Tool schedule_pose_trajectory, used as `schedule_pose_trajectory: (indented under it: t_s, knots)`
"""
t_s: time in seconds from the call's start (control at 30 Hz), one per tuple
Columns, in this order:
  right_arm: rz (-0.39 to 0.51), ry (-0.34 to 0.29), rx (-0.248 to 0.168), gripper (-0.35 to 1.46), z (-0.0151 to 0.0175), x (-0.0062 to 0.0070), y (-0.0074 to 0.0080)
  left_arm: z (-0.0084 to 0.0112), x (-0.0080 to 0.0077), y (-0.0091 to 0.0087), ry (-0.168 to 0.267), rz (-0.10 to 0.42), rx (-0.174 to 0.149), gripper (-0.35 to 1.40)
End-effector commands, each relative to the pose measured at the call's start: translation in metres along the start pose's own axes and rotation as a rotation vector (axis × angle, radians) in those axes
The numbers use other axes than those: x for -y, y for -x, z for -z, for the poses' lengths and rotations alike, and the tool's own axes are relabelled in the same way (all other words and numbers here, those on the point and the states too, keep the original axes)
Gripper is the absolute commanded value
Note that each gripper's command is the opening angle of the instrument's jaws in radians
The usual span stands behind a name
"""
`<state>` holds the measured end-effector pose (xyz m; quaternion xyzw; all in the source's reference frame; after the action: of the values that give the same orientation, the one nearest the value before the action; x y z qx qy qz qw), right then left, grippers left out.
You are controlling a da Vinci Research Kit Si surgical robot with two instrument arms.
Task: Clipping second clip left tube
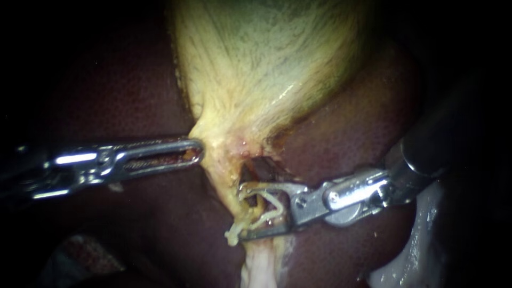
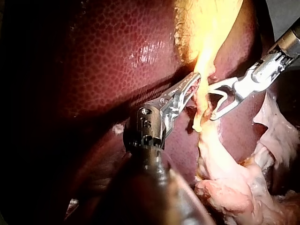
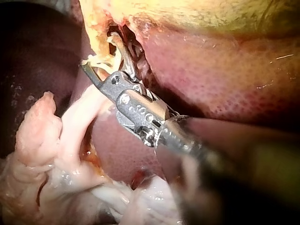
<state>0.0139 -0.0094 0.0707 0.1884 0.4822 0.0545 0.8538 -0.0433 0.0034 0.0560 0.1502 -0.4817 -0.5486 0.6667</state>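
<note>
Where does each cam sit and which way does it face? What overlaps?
Endoscope: close to the tissue, facing the gallbladder neck on the liver; left instrument enters from left, right instrument from right.
Left wrist: on the left arm, looking along its own shaft to the gallbladder neck; right instrument beyond.
Right wrist: on the right arm, looking along its shaft to jaws holding a clip at the tube.
Shared: all three show the right instrument's jaws at the tube.

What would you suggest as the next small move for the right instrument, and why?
Probably advance the right instrument a little further left to bring its open clip fully across the tube before squeezing. Its jaws hold the open clip at the tube below the gallbladder, with the upper tip seemingly still at the tube's near side.
</note>
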Motion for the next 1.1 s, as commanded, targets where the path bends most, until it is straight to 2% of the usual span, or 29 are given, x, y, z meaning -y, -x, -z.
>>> schedule_pose_trajectory:
  t_s: [0.03, 0.2, 0.33, 0.53, 0.6, 0.8, 1.1]
  knots:
    - [0.000, 0.001, 0.003, 0.58, 0.0000, 0.0000, 0.0000, 0.0001, 0.0002, 0.0000, 0.003, 0.000, 0.001, -0.35]
    - [0.001, 0.004, 0.007, 0.58, -0.0009, 0.0001, 0.0000, 0.0002, 0.0009, 0.0000, -0.003, -0.004, 0.002, -0.35]
    - [0.007, 0.003, 0.007, 0.59, -0.0019, 0.0007, 0.0001, 0.0002, 0.0012, 0.0001, -0.002, -0.010, 0.003, -0.35]
    - [0.019, -0.082, 0.005, 0.56, -0.0028, 0.0020, 0.0002, 0.0001, 0.0013, 0.0001, -0.004, -0.010, 0.002, -0.35]
    - [0.025, -0.126, 0.002, 0.55, -0.0033, 0.0022, 0.0001, 0.0000, 0.0014, 0.0001, -0.006, -0.010, 0.001, -0.35]
    - [0.063, -0.175, 0.001, 0.51, -0.0049, 0.0024, -0.0002, -0.0003, 0.0015, 0.0001, -0.005, -0.009, 0.001, -0.35]
    - [0.077, -0.171, 0.011, 0.42, -0.0062, 0.0023, -0.0006, -0.0006, 0.0017, 0.0001, -0.006, -0.009, 0.001, -0.35]
